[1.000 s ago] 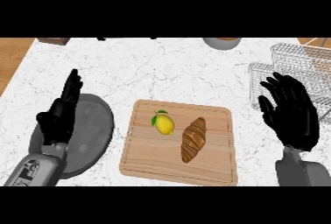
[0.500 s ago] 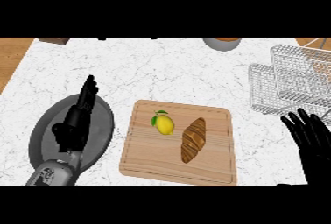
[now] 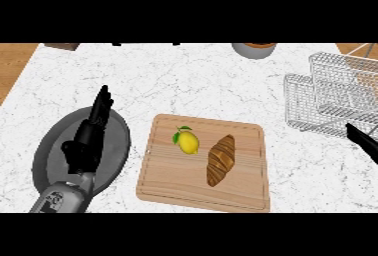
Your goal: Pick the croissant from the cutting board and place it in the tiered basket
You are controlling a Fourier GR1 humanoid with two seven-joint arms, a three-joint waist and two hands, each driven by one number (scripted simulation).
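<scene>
Resting left hand [image 3: 87, 140] edge-on over grey plate [image 3: 55, 145], fingers straight | right hand [image 3: 363, 141]: fingertip only, state unclear | croissant [image 3: 220, 160] on cutting board [image 3: 166, 185]

On the pale wooden cutting board [image 3: 170, 185] lie a striped brown croissant [image 3: 219, 160] and, left of it, a yellow lemon [image 3: 189, 143] with a green leaf. The bench [image 3: 192, 80] is white-grey marbled.

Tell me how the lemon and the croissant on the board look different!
The lemon is yellow with a green leaf at its top; the croissant is brown with darker stripes. The lemon is short and rounded; the croissant is long and narrow and lies slanted. The lemon sits left of the croissant. Both rest on the wooden cutting board, close together, and neither hand touches them.
</scene>
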